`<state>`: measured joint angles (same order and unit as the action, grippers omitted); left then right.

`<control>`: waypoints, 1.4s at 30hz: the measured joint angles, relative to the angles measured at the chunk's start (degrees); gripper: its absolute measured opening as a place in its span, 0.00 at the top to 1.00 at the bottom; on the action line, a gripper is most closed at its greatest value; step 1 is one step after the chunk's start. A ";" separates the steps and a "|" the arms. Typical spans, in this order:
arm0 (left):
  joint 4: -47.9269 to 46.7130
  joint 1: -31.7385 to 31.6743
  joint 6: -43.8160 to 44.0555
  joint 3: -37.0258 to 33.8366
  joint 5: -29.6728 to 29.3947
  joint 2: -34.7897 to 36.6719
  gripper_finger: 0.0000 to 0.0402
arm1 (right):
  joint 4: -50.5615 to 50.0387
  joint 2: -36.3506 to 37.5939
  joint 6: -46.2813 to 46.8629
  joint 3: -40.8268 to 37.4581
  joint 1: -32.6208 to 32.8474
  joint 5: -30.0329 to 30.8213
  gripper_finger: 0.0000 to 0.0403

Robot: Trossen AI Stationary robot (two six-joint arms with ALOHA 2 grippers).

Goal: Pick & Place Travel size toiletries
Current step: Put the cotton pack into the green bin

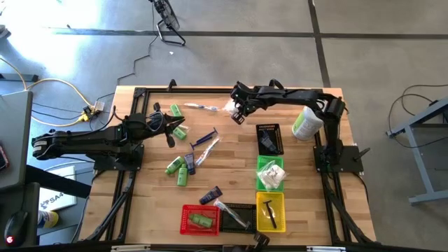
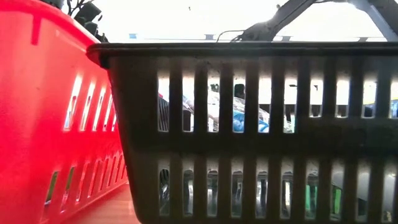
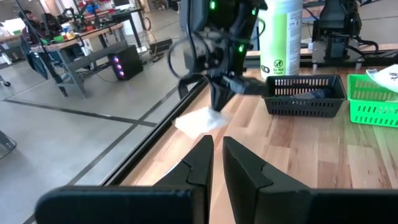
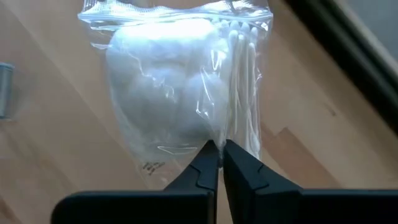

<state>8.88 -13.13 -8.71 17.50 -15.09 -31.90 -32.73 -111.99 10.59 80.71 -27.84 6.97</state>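
1. Right gripper (image 4: 216, 149) pinches the clear plastic packet of white cotton balls and swabs (image 4: 180, 87), lying at the wooden table's (image 1: 231, 175) far edge.
2. Left gripper (image 3: 217, 155) hangs clenched, empty, nearby.

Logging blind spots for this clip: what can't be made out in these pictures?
- Low view: the black basket and red basket fill the frame and block the table behind them.
- High view: any lettering on the razor in the yellow basket is too small to read.
- Right wrist view: the right gripper pinches the clear packet; whether it's lifted is unclear.
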 joint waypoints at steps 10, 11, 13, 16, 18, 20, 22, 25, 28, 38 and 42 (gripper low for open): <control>0.02 0.00 0.00 0.00 0.00 -0.02 0.93 | -0.11 8.66 -0.35 -0.02 0.87 0.58 0.99; 0.00 0.00 0.00 0.00 0.02 0.00 0.93 | 0.11 9.42 -0.35 -0.02 1.10 0.62 0.99; 0.01 0.00 0.00 0.00 0.00 0.00 0.93 | 0.20 11.39 -0.33 -0.02 1.27 0.69 0.99; 0.00 0.00 0.01 0.00 0.00 -0.02 0.93 | 0.62 13.79 -0.34 0.00 1.95 1.11 0.99; 0.00 0.00 0.00 0.00 0.00 0.00 0.93 | 0.49 15.43 -0.31 0.00 2.34 1.15 0.99; 0.02 0.00 0.00 0.00 0.00 0.00 0.93 | 0.31 16.95 -0.32 -0.02 2.70 1.69 0.99; 0.00 0.00 0.00 0.00 0.00 0.00 0.93 | 0.50 18.17 -0.32 0.00 3.31 2.30 0.99; 0.01 0.00 0.02 0.00 0.00 -0.01 0.93 | 0.25 19.39 -0.24 0.00 3.61 3.15 0.99; 0.02 0.00 0.02 0.00 0.00 -0.01 0.93 | 0.22 19.77 -0.20 0.00 4.18 3.55 0.99; 0.00 0.00 0.02 0.00 0.00 0.00 0.93 | 0.06 19.79 -0.20 0.00 4.24 3.59 0.99; 0.00 0.00 0.02 0.00 0.01 -0.01 0.93 | -0.01 19.79 -0.24 0.00 4.24 3.59 0.99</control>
<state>8.89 -13.13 -8.69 17.50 -15.09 -31.91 -32.74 -92.20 10.35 80.71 -23.59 10.57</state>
